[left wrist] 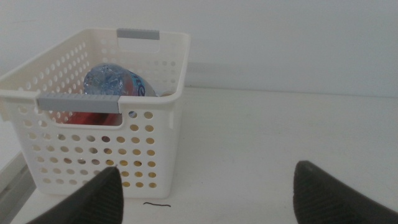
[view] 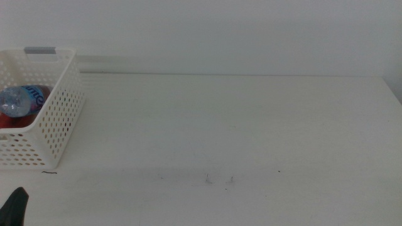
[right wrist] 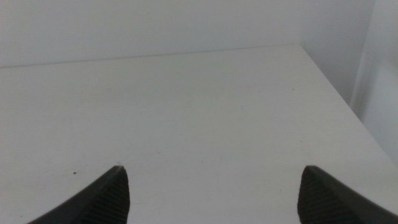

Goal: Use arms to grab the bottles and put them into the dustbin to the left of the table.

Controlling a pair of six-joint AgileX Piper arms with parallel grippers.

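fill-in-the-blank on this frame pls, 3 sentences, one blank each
1. The clear water bottle lies inside the ____.
2. Under that bottle shows something coloured ____.
3. The left pincer is ____ and holds nothing, facing the white basket; the right pincer is likewise over the bare table.

Missing words: basket; red; open

You get bright, even, washed-out light, the white table (view: 251, 125) nearly merging with the wall, only faint soft shadows, slight overall softness, jaw tips blurred in both wrist views.
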